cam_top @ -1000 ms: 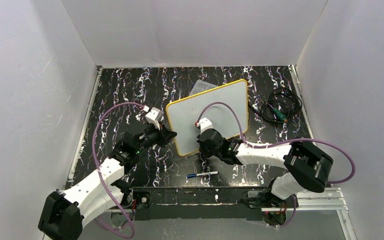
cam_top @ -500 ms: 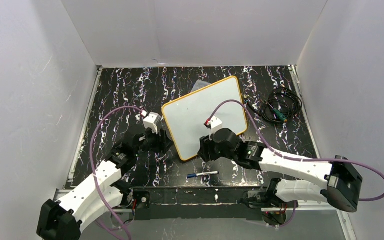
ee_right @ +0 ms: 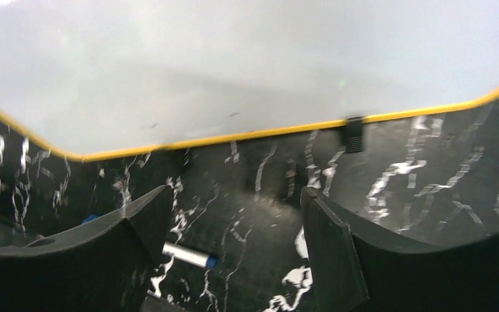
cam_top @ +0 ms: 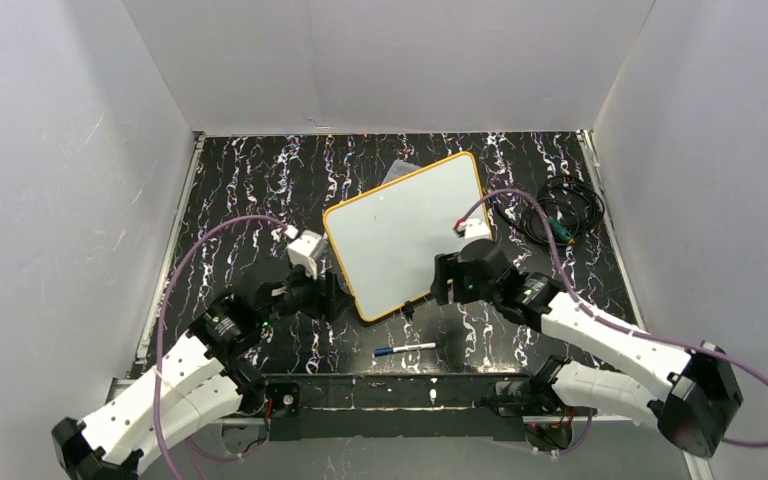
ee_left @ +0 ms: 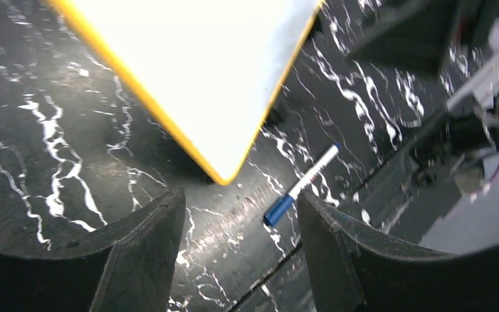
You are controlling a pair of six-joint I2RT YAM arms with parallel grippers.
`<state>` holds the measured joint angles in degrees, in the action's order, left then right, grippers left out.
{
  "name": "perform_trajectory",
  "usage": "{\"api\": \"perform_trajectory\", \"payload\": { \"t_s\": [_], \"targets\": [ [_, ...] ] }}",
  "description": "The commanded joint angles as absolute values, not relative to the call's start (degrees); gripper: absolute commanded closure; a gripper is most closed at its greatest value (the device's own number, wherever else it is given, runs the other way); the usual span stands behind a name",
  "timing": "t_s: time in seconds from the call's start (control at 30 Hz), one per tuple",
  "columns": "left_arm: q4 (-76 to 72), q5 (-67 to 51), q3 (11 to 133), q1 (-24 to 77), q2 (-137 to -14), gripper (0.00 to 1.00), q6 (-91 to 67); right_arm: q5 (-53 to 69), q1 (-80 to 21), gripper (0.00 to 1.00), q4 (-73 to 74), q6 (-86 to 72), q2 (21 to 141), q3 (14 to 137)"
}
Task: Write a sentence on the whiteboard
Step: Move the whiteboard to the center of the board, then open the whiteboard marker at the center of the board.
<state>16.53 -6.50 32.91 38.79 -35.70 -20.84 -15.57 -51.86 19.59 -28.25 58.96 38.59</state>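
the black, white-veined table (cam_top: pixel 250 190) fills the floor of the white-walled cell. the whiteboard (cam_top: pixel 400 235) lies on it near the middle, turned at an angle so one rounded corner of its orange-yellow frame points to the arm bases. its face shows plain white in all three views (ee_left: pixel 201 58) (ee_right: pixel 234 65).

the left arm (cam_top: pixel 175 375) reaches in from the board's left. the left gripper (cam_top: pixel 318 292) sits just beside the board's left edge, apart from it. its wrist view shows the two dark fingers (ee_left: pixel 149 247) spread wide, with nothing held between them. the right arm (cam_top: pixel 600 335) comes in from the board's right. the right gripper (cam_top: pixel 445 283) hangs over the board's near-right edge, its fingers (ee_right: pixel 338 247) likewise parted and holding nothing.

a coil of dark cable (cam_top: pixel 560 215) lies well to the right of the board. a pale translucent piece (cam_top: pixel 400 172) pokes out from behind the board's far edge; what it is cannot be told.

a marker (cam_top: pixel 405 350) with a white barrel and blue cap lies on the table just off the board's near corner, touching neither gripper; both wrist views catch it (ee_left: pixel 302 184) (ee_right: pixel 185 255). a small black clip (ee_right: pixel 353 133) sits on the board's near edge.
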Motion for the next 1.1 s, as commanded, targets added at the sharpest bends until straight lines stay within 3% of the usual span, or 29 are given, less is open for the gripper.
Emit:
{"api": "perform_trajectory", "payload": {
  "t_s": [0.0,0.17,0.3,0.63,1.07],
  "targets": [
    [23.08,-1.73,37.52,49.20,-40.46,0.39,-16.34,-8.03,-41.08,0.19,20.33,-24.60,54.05,39.55],
    [23.20,4.06,38.41,63.88,-46.40,0.40,-13.22,-4.18,-34.48,0.18,20.74,-23.37,50.41,38.67],
    [22.79,3.95,39.83,68.07,-54.43,0.41,-11.68,-2.37,-33.50,0.18,19.48,-24.14,49.22,37.51],
    [16.63,1.65,42.93,70.77,-72.72,0.47,-8.32,-0.44,-33.21,0.15,17.64,-24.89,45.31,36.21],
    [12.61,1.55,41.39,71.71,-81.05,0.50,-7.26,-1.49,-33.13,0.11,19.12,-25.60,40.35,35.40]
  ]
}}
